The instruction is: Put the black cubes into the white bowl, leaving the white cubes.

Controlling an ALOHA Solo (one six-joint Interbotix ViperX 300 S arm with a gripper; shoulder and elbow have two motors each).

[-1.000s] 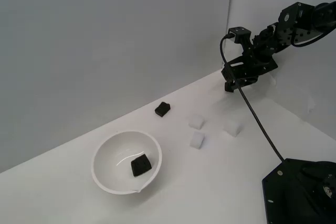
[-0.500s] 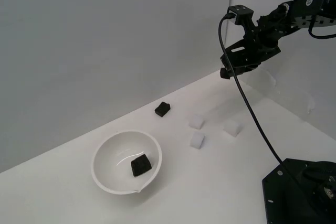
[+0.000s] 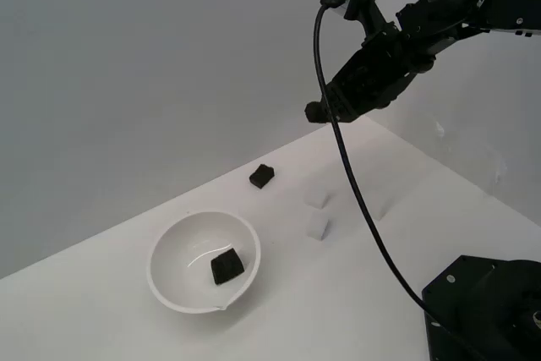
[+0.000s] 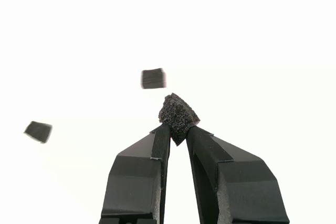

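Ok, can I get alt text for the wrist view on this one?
The tool pinches a black cube between its two fingertips, held above a washed-out white surface. Two more black cubes appear blurred beyond it, one close past the held cube and one off to the side.

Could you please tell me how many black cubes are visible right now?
3. One lies inside the white bowl at, one sits on the table beyond the bowl, and one is pinched in the raised gripper at.
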